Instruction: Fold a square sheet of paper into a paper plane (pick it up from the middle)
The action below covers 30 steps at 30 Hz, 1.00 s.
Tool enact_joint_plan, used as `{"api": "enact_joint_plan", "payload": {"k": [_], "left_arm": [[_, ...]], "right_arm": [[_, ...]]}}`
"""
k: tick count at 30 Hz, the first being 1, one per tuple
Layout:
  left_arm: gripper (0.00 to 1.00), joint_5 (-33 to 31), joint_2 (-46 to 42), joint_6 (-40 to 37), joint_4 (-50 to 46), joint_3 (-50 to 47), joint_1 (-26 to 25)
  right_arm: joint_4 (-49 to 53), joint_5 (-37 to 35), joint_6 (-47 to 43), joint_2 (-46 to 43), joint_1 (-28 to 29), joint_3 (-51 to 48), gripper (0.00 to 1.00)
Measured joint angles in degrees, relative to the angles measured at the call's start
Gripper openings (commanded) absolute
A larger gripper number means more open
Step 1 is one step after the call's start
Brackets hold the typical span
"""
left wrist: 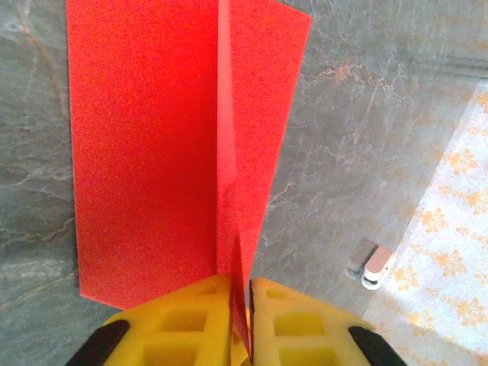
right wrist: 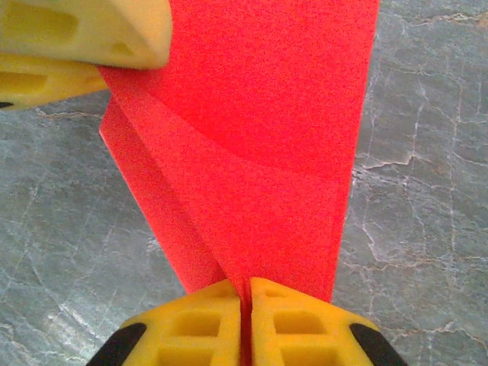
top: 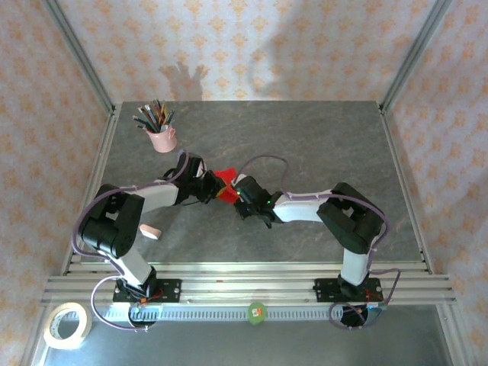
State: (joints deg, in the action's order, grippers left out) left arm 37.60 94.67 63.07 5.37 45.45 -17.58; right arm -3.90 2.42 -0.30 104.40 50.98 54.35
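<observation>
Both arms meet in the middle of the grey tabletop [top: 320, 145], and the paper plane [top: 223, 178] sits right between them, bright red, held up off the stone. The left gripper [top: 214, 188] comes at it from the left, the right gripper [top: 239, 192] from the right, and the two are nearly nose to nose.

Down on the left wrist camera, the yellow fingers [left wrist: 194, 316] are pressed together with only a sliver between them, and a red edge runs straight into that sliver: the left gripper is pinching the paper. From there the sheet rises away as two panels split by one sharp crease, a wide flat panel on the left and a narrower one on the right. It looks more like a half-folded sheet than a finished dart.

Over on the right wrist camera it is the same story. The right gripper's yellow fingers are closed tight on the bottom edge of the red paper. The sheet fans upward, with a curved layer bowing across it and a slanted fold on its left side. The left gripper's fingers poke in at the top left corner, right up against the paper.

Behind the arms, towards the far left, stands a pink cup [top: 162, 139] full of pencils. A small pale object [top: 150, 231] lies on the stone beside the left arm. A roll of tape [top: 67, 324] rests at the near left corner.
</observation>
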Motion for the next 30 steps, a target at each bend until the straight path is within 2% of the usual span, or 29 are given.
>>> {"api": "enact_joint_plan", "payload": {"k": [6,14,22,30], "left_arm": [[0.3,-1.9,-4.35,-0.09,-1.31,0.48,2.75],[0.32,-4.2,-11.56,-0.07,3.02,-3.54,5.2],[0.28,-3.26,-11.41,-0.07,10.16,-8.35,1.81],[0.24,-0.74,-7.23,-0.28,17.4,-9.31,-1.16]], "right_arm": [[0.02,4.42,1.31,-0.22,-0.76,0.0,0.03],[-1.14,16.48,8.63,-0.31,-5.75,-0.11,0.03],[-6.86,30.05,17.68,-0.13,-9.11,-2.45,0.02],[-13.53,40.59,25.57,1.27,-13.35,-6.29,0.03]]}}
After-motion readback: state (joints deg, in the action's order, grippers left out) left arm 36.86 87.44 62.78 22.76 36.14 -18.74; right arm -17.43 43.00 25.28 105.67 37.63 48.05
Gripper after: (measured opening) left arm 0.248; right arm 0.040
